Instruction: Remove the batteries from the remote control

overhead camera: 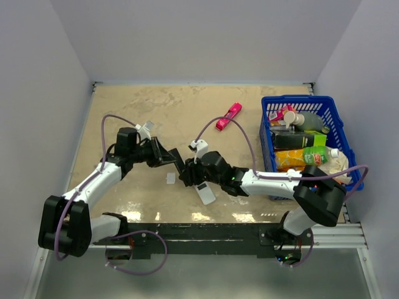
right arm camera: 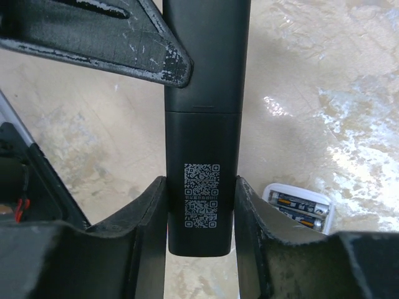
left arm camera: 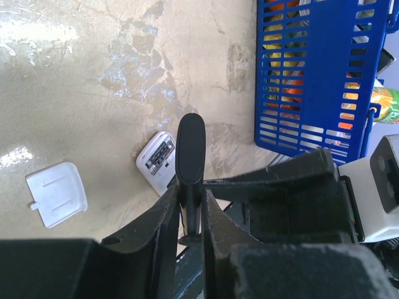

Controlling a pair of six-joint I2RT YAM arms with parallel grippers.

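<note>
1. Left end effector [left arm camera: 190,194]: pinched narrow on the thin edges of a black remote [left arm camera: 190,146], which is held above the worktop [left arm camera: 93,93].
2. Right end effector [right arm camera: 201,187]: fingers sit against both long sides of the same remote, at the end with the QR label [right arm camera: 202,194]. Both arms grip it, tips close together.
3. Batteries [right arm camera: 300,202]: two greyish cells lie side by side in the open bay of a white remote [right arm camera: 267,194]. It lies flat on the worktop, below and just right of the right end effector.
4. White battery cover [left arm camera: 56,194]: loose on the worktop, left of the right end effector, apart from the white remote.
5. Blue basket [overhead camera: 267,134]: right of both end effectors. Pink remote [overhead camera: 228,116]: well beyond them.
</note>
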